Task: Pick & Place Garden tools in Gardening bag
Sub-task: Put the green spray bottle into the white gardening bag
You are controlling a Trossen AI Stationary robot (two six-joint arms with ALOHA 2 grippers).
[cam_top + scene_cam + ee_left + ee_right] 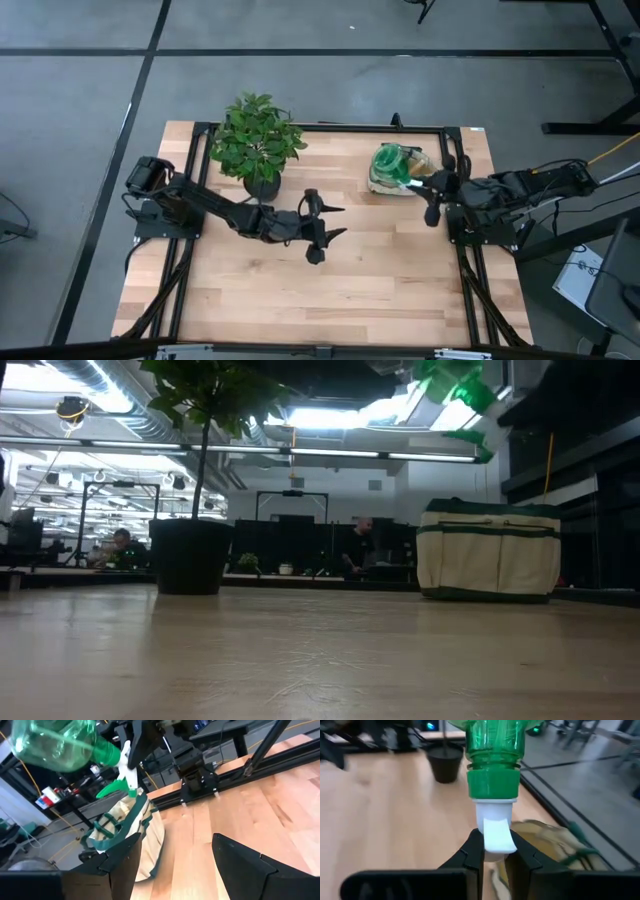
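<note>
The translucent green spray bottle (392, 162) hangs over the cream gardening bag (405, 180), which stands on its base at the table's far right. The bag also shows in the low view (490, 550), with the bottle (455, 385) above it. My right gripper (420, 186) is shut on the bottle's white spray head. My left gripper (322, 225) is open and empty over the table's middle, its fingers pointing toward the bag (125, 835). The trowel, rake and shears are not in view. My right gripper pinches the bottle's white spray head (495, 837), just below the green cap (492, 782), between its two fingers. The fingers come about level from the table's right side. The bottle's body (55, 745) points away from the gripper, lifted clear above the bag's open top.
A leafy plant (255, 135) in a black pot (190, 555) stands at the table's far left, left of the bag. Bare wood lies across the near half of the table (330, 290). A black frame rail (200, 782) runs along the table's edge.
</note>
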